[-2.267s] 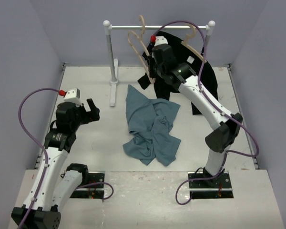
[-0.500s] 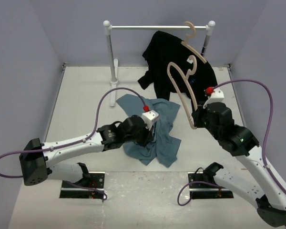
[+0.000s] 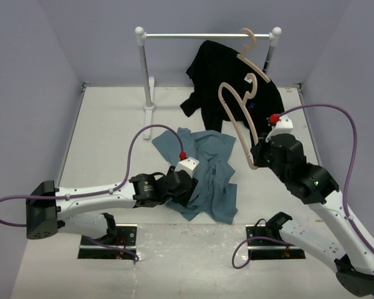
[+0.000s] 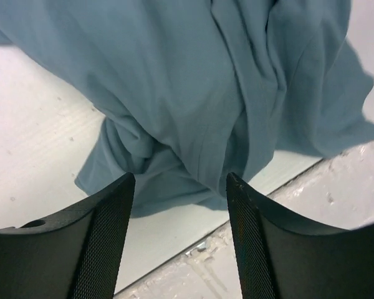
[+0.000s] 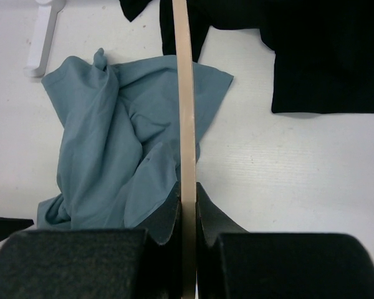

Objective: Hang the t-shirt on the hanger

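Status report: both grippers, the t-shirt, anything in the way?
Left gripper open over t-shirt, holding nothing. Right gripper shut on hanger. T-shirt crumpled on table. Nothing blocking.

A white clothes rail [image 3: 206,35] stands at the far side of the counter [image 3: 106,131], and near its right post hooks a wooden hanger [image 3: 254,55] carrying a black shirt [image 3: 218,68] that droops askew below the rail.

Left arm [image 3: 93,193] and right arm [image 3: 302,174]: white link shells, black joint housings. Purple cable [image 3: 132,143] runs to each white wrist module [image 3: 188,166], red-capped. Left gripper [image 4: 180,177] fingers [image 4: 106,243] black, cross-hatched inner faces.
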Controlling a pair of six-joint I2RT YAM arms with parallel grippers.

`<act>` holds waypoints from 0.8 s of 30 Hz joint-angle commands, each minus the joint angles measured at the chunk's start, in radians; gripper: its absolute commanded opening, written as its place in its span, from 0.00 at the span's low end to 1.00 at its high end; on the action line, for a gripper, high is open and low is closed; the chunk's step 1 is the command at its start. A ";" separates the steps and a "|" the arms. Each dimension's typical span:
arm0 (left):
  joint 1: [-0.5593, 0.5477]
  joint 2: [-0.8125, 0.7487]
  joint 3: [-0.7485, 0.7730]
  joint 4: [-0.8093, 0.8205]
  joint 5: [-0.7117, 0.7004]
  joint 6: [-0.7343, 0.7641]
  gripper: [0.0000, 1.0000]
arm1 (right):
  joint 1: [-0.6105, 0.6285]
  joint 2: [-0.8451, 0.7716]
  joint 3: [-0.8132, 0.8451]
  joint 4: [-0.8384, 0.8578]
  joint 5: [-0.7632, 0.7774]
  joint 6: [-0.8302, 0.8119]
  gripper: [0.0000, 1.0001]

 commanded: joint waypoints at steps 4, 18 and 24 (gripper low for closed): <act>0.004 -0.069 0.034 0.083 -0.114 -0.027 0.48 | -0.002 0.008 0.021 0.032 0.008 0.007 0.00; 0.000 0.055 -0.071 0.149 0.119 -0.004 0.47 | -0.002 0.020 0.006 0.043 -0.017 -0.008 0.00; 0.000 0.077 -0.091 0.180 0.132 -0.009 0.48 | -0.001 0.027 0.005 0.050 -0.029 -0.009 0.00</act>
